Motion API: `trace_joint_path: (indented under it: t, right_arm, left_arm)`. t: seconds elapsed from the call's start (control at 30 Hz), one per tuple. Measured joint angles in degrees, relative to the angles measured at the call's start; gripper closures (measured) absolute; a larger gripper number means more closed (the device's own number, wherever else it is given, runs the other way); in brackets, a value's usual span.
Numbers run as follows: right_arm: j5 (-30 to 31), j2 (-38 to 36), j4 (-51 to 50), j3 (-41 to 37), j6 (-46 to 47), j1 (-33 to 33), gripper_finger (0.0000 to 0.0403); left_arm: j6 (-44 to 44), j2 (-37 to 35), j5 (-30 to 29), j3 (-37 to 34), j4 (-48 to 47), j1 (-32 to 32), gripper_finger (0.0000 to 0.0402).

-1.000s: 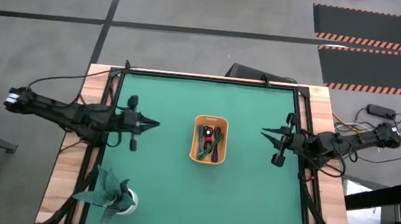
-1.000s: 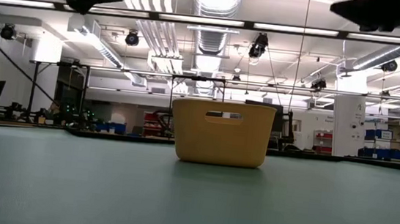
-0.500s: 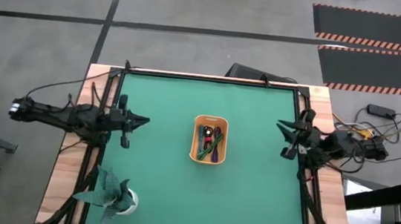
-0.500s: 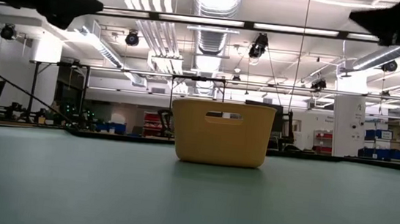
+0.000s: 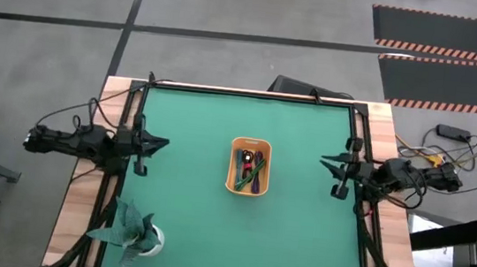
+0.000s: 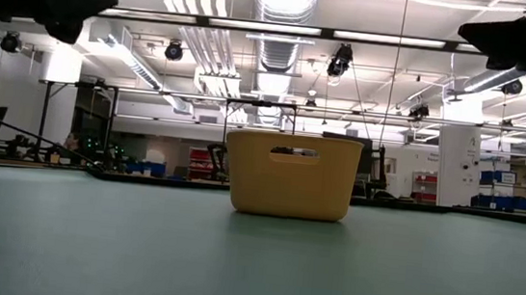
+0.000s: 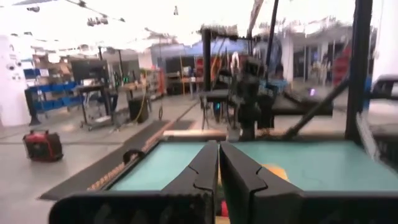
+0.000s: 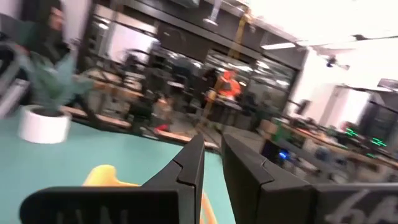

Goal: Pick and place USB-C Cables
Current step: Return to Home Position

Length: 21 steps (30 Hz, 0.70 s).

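Nearest the front edge of the table (image 5: 209, 246), the teal paper plant (image 5: 129, 225) stands in its white pot just forward of the left arm. If that arm swings low while folding, it could clip the leaves and tip the pot. The left end effector (image 5: 163, 143) hangs over the table's left edge with its fingers together and empty. The right end effector (image 5: 324, 165) hangs over the right edge, its fingers a narrow gap apart and gripping nothing. Loose black wires (image 5: 67, 115) loop off each arm beside the table frame and might catch there as the joints fold.

The USB-C cables (image 5: 249, 168) lie bundled in the yellow bin (image 6: 289, 179) at mid-table, well apart from both arms. A stray end near the rim could spring out, though none clearly overhangs.

From above, red-and-black, green and purple strands show; the light blue one can be made out too, so a count of four is confirmed. In the low view the bin wall hides the contents, and both end effectors are cut off at the top corners. Both wrist views are blurred, and the bin shows only as a yellow sliver behind the fingers.
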Motion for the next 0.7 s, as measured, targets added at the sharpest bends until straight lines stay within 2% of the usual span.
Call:
trace_joint_path:
  t: [0.13,0.33,0.47,0.7]
  right_arm:
    - [-4.9,0.0,3.0,-2.5,1.3,0.0,0.0355]
    - [-8.4,0.1,6.3,-4.5,3.1,0.0,0.0355]
    - [-10.9,0.0,9.3,-4.5,2.4,0.0,0.0355]
    - [-10.8,1.2,6.3,-4.5,6.3,0.0,0.0355]
  left_arm:
    - [-0.5,1.4,0.3,-2.5,3.0,0.0,0.0401]
    - [-0.1,0.8,0.7,-7.4,8.9,0.0,0.0401]
    - [-0.5,0.4,0.2,-8.0,5.9,0.0,0.0401]
    - [-5.0,2.3,-2.1,-8.0,5.1,0.0,0.0401]
